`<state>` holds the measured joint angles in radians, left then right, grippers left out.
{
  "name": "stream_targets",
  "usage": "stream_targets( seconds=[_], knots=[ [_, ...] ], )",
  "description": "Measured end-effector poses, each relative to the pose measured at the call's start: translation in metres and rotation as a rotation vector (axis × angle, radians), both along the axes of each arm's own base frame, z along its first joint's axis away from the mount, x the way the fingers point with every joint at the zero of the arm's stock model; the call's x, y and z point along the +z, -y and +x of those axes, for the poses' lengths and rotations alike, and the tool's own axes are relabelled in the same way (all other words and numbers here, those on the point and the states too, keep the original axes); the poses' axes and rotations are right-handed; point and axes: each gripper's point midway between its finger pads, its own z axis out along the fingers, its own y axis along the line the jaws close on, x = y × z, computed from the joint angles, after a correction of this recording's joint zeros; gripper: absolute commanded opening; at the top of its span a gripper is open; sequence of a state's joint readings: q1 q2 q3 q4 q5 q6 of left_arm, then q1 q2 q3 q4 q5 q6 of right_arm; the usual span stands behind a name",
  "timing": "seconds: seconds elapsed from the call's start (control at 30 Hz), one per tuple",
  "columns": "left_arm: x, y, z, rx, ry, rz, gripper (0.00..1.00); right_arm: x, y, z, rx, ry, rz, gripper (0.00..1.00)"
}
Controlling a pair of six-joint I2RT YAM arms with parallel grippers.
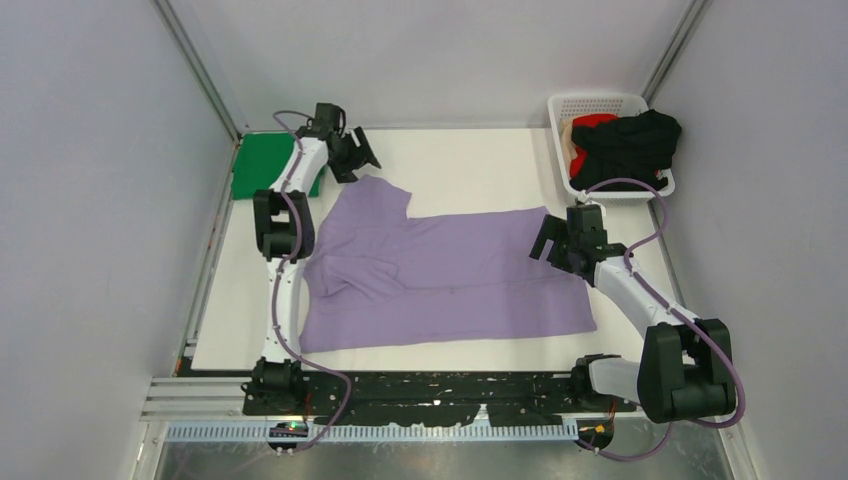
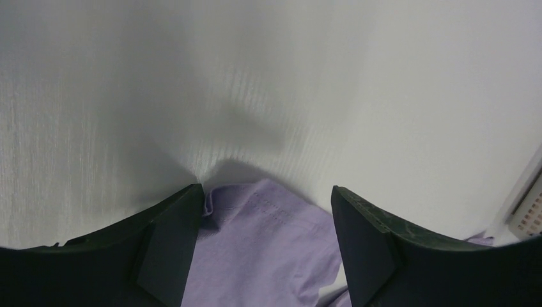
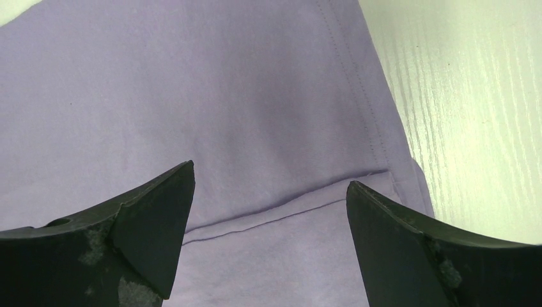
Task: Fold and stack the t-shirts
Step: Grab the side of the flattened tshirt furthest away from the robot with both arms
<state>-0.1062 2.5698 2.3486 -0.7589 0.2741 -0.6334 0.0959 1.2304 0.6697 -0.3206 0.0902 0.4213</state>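
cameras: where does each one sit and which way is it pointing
Top external: above and behind the robot, looking down on the table and spread lavender t-shirt; left gripper and right gripper show.
Left wrist: on that wrist, facing past its fingers at a shirt edge and bare table.
Right wrist: on that wrist, facing past its fingers at the shirt's hem.
Shared: all three see the lavender t-shirt.

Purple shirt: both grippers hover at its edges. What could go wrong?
The left gripper is closing over just a sleeve corner; it may pinch too little cloth and slip. The right gripper hangs above a layered hem; it may catch one layer. The shirt is rumpled near the left arm; creases could get folded in.
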Motion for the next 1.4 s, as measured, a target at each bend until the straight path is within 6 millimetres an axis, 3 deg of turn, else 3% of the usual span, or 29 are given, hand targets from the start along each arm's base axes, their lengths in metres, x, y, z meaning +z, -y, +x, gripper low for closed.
stream_targets(
  seconds=[0.07, 0.2, 0.3, 0.37, 0.43, 0.47, 0.57, 0.93, 1.07, 1.17, 1.4],
  knots=[
    [0.0, 0.001, -0.001, -0.031, 0.009, 0.013, 0.74, 0.0, 0.0, 0.0, 0.001, 0.0, 0.001, 0.95],
    [-0.001, 0.005, -0.005, -0.075, 0.015, 0.022, 0.6, 0.0, -0.001, 0.001, 0.002, 0.003, 0.005, 0.95],
    [-0.004, 0.008, -0.009, -0.1, 0.006, 0.024, 0.55, 0.001, -0.001, 0.001, 0.003, 0.006, 0.006, 0.95],
    [-0.005, 0.009, -0.011, -0.109, 0.002, 0.023, 0.45, 0.001, -0.001, 0.001, 0.005, 0.006, 0.009, 0.96],
    [-0.007, 0.011, -0.013, -0.114, -0.005, 0.023, 0.14, 0.001, -0.002, 0.001, 0.005, 0.006, 0.009, 0.95],
    [-0.008, 0.011, -0.014, -0.114, -0.009, 0.023, 0.04, 0.001, -0.002, 0.001, 0.006, 0.006, 0.011, 0.95],
    [-0.017, 0.013, -0.02, -0.132, -0.029, 0.026, 0.03, 0.001, -0.002, 0.001, 0.006, 0.006, 0.012, 0.96],
    [-0.017, 0.016, -0.025, -0.144, -0.032, 0.019, 0.0, 0.001, -0.002, 0.001, 0.007, 0.006, 0.018, 0.95],
    [-0.014, 0.014, -0.039, -0.145, -0.02, 0.017, 0.0, 0.001, -0.002, 0.001, 0.006, 0.006, 0.017, 0.96],
    [-0.002, 0.013, -0.048, -0.147, -0.004, 0.018, 0.0, 0.001, -0.001, 0.001, 0.005, 0.006, 0.017, 0.95],
    [0.064, 0.01, -0.06, -0.165, 0.144, 0.025, 0.0, 0.007, -0.001, 0.002, 0.005, 0.028, 0.019, 0.95]
  ],
)
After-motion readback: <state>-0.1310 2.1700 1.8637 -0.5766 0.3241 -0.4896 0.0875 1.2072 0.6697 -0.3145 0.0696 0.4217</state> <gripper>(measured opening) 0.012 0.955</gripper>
